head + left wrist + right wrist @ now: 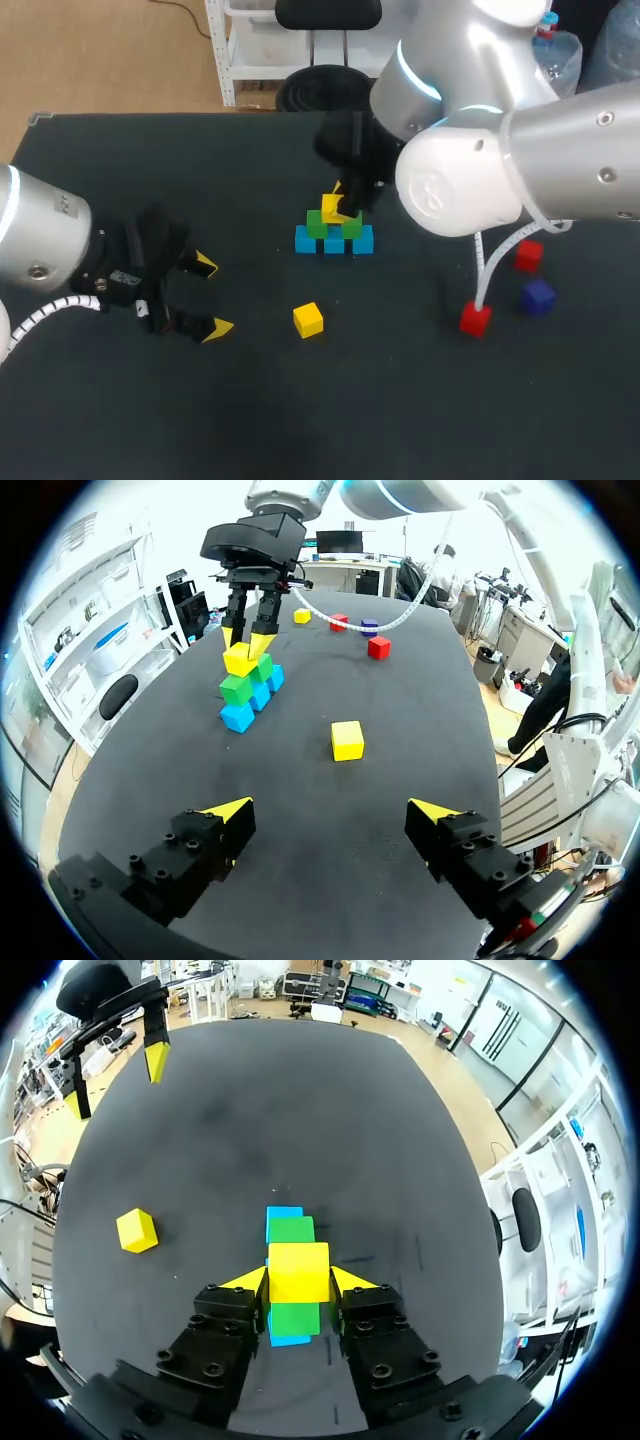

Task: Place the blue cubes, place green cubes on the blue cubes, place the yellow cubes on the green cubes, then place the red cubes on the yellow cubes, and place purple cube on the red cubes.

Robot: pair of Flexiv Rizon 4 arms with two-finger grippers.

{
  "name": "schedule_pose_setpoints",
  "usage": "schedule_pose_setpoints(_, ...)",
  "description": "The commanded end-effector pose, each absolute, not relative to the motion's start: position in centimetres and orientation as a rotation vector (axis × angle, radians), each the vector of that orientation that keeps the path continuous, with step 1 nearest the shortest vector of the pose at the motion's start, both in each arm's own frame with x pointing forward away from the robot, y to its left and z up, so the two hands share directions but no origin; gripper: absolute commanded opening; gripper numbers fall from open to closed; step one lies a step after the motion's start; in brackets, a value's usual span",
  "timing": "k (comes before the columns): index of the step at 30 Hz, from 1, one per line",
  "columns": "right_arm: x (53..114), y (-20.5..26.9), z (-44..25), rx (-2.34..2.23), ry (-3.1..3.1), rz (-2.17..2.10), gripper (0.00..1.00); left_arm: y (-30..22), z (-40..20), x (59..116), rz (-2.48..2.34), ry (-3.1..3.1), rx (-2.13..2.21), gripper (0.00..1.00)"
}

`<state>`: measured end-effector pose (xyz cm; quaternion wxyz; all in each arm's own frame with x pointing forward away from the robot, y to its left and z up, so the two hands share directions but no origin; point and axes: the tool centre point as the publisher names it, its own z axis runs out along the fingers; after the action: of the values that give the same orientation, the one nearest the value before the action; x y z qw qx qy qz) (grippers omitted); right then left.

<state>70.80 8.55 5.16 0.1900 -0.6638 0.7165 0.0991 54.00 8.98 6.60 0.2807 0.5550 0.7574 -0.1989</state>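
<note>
- The yellow cube point(298, 1265) rests on the two green cubes point(317, 226), directly above the blue cubes point(334, 243). My right gripper point(298, 1279) pinches it from both sides.
- The blue and green layers look done, and I judge this yellow nearly placed.
- Still loose on the bench point(420, 400) are a second yellow cube point(308, 319) near the blue cubes, and two red cubes point(475, 319) and the purple cube point(538, 297) well apart from them.
- My left gripper point(330, 810) hangs wide open and empty, well apart from the blue cubes.

Three small light-blue cubes point(335, 243) are sitting in a row mid-table. Two green cubes point(316, 226) are resting on them. Three yellow cubes point(308, 320) are showing, one only in the left wrist view. Two red cubes point(475, 320) and one dark purple cube point(537, 297) are lying at the right.
</note>
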Motion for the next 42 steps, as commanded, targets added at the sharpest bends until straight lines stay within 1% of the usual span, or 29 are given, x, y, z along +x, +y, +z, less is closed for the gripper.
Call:
schedule_pose_setpoints(1, 70.9, 8.6, 5.1, -1.865, 2.016, 0.277, 0.05, 9.2, 6.5, 53.9, -0.538, 2.021, 1.485, 1.00)
schedule_pose_setpoints(6, 70.9, 8.6, 5.1, -1.864, 2.018, 0.275, 0.12, 9.2, 6.5, 53.9, -0.538, 2.021, 1.485, 1.00)
schedule_pose_setpoints(10, 70.9, 8.6, 5.1, -1.863, 2.022, 0.273, 0.33, 9.2, 6.5, 53.9, -0.538, 2.021, 1.485, 1.00)
schedule_pose_setpoints(14, 70.8, 8.5, 5.0, -1.862, 2.024, 0.270, 0.38, 9.2, 6.5, 53.9, -0.538, 2.021, 1.485, 1.00)
schedule_pose_setpoints(17, 70.9, 8.5, 5.1, -1.861, 2.026, 0.266, 0.47, 9.2, 6.5, 53.9, -0.538, 2.021, 1.485, 1.00)
schedule_pose_setpoints(18, 70.9, 8.5, 5.1, -1.861, 2.026, 0.266, 0.49, 9.2, 6.5, 53.9, -0.538, 2.021, 1.485, 1.00)
schedule_pose_setpoints(20, 70.9, 8.5, 5.1, -1.860, 2.026, 0.265, 0.47, 9.2, 6.5, 53.9, -0.538, 2.021, 1.485, 1.00)
schedule_pose_setpoints(24, 70.9, 8.5, 5.1, -1.861, 2.025, 0.263, 0.48, 9.2, 6.5, 53.9, -0.538, 2.021, 1.485, 1.00)
schedule_pose_setpoints(26, 70.8, 8.4, 5.1, -1.860, 2.026, 0.263, 0.51, 9.2, 6.5, 53.9, -0.538, 2.021, 1.485, 1.00)
schedule_pose_setpoints(27, 70.8, 8.4, 5.1, -1.860, 2.026, 0.262, 0.62, 9.2, 6.5, 53.9, -0.538, 2.021, 1.485, 1.00)
schedule_pose_setpoints(29, 70.8, 8.4, 5.2, -1.860, 2.026, 0.260, 0.99, 9.2, 6.5, 53.9, -0.538, 2.021, 1.485, 1.00)
schedule_pose_setpoints(36, 70.8, 8.0, 6.0, -1.847, 2.023, 0.257, 1.00, 9.2, 6.5, 53.9, -0.538, 2.021, 1.485, 1.00)
schedule_pose_setpoints(42, 70.4, 6.5, 8.2, -1.793, 2.017, 0.272, 1.00, 9.2, 6.5, 53.9, -0.538, 2.021, 1.485, 1.00)
